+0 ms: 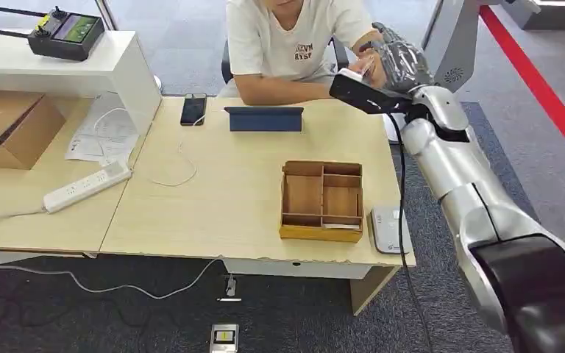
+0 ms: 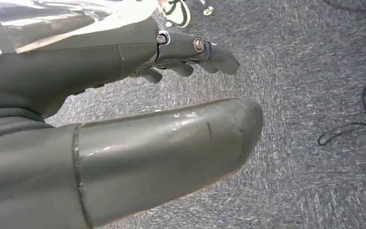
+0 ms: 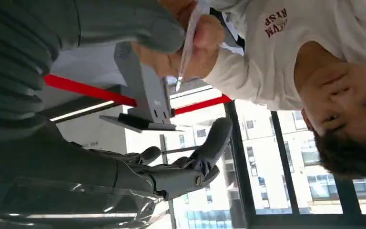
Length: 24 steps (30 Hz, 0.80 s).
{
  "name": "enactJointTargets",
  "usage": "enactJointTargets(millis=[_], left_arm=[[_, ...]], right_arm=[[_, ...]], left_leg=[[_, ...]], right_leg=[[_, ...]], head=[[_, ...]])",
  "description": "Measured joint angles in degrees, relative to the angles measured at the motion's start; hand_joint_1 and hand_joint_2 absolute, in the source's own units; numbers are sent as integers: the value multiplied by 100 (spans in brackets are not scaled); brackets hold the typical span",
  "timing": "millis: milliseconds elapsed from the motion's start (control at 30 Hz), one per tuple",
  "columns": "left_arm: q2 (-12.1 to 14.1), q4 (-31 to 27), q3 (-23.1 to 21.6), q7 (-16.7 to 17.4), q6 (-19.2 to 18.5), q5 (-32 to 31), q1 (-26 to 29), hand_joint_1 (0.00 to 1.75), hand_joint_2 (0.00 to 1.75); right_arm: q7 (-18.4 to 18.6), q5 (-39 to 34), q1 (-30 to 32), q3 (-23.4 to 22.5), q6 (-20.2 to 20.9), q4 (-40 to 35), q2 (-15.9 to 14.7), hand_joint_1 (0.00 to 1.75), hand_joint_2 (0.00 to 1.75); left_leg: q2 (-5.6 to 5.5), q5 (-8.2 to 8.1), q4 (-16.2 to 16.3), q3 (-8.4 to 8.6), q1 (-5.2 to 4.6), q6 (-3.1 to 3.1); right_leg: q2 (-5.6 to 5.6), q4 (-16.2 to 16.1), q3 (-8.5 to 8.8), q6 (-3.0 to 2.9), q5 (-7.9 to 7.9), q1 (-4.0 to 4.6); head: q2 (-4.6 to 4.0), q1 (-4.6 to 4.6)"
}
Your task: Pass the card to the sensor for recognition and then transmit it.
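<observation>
**A:** What are the fingers [image 3: 213, 138] on the right hand [image 1: 401, 59] doing?

**B:** They're spread, stretched out well apart from the thumb [image 3: 138, 24], with nothing between them. The hand is raised beyond the far right corner of the counter [image 1: 213, 213], right in front of the seated person [image 1: 287, 37].

**A:** So where's the card [image 3: 189, 43]?

**B:** It's pinched upright in the person's hand [image 3: 207, 47]. The robot's thumb is just beside that hand, but I can't tell whether it touches the card.

**A:** And the left hand [image 2: 124, 124]?

**B:** It hangs low over the grey carpet [image 2: 314, 71]. The fingers are loosely curved and apart from the thumb, and it holds nothing.

**A:** What's on the counter itself?

**B:** A white sensor pad [image 1: 390, 229] lies flat at the near right corner. Just beside it, toward the middle, is a wooden tray [image 1: 322, 200] split into compartments. I can't make out anything in them. A dark blue tablet [image 1: 263, 118] is propped along the far edge by the person's forearms, and a black phone [image 1: 193, 109] lies beside it toward the left, with a thin white cable trailing from it. Further left, a white power strip [image 1: 86, 186] lies slantwise on the neighbouring desk.
</observation>
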Motion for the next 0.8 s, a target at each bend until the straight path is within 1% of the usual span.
enactJointTargets(millis=[200,333,400,533,600,667,733,800], left_arm=[[0,0,0,-22,11,33,1,0,0],[0,0,0,-48,33,105,12,0,0],[0,0,2,-68,55,127,30,0,0],[4,0,7,-68,76,166,69,0,0],[9,0,11,-55,76,188,82,0,0],[15,0,18,-33,74,212,87,0,0],[17,0,35,-15,76,240,95,0,0],[17,0,57,24,76,291,99,0,0]], right_arm=[[-149,-61,-6,4,-138,114,63,0,175],[-328,-414,-10,4,-116,127,103,0,175],[-387,-810,-5,-9,76,125,114,0,175],[-376,-1809,132,-118,716,-11,114,0,175],[-231,-2491,316,-162,1102,-182,109,0,175],[40,-3269,660,-201,1431,-512,76,0,175],[300,-3892,1102,-212,1563,-877,30,0,175],[493,-4379,1582,-212,1593,-1324,-33,0,175]], left_leg=[[0,0,0,0,0,0],[1,0,0,0,0,0],[1,0,0,1,0,0],[1,0,0,2,0,0],[1,0,0,6,1,0],[0,-1,0,11,8,-1],[0,-3,0,11,9,-3],[-1,-4,0,11,10,-4]], right_leg=[[0,0,0,0,0,0],[0,0,0,0,0,0],[0,0,-1,0,0,0],[0,0,0,0,0,0],[1,-1,1,0,0,1],[0,-4,8,0,-1,7],[0,-6,9,0,-1,9],[0,-6,7,0,-1,9]], head=[[0,0],[0,0],[0,0],[0,0],[0,-2],[0,0],[0,0],[0,0]])
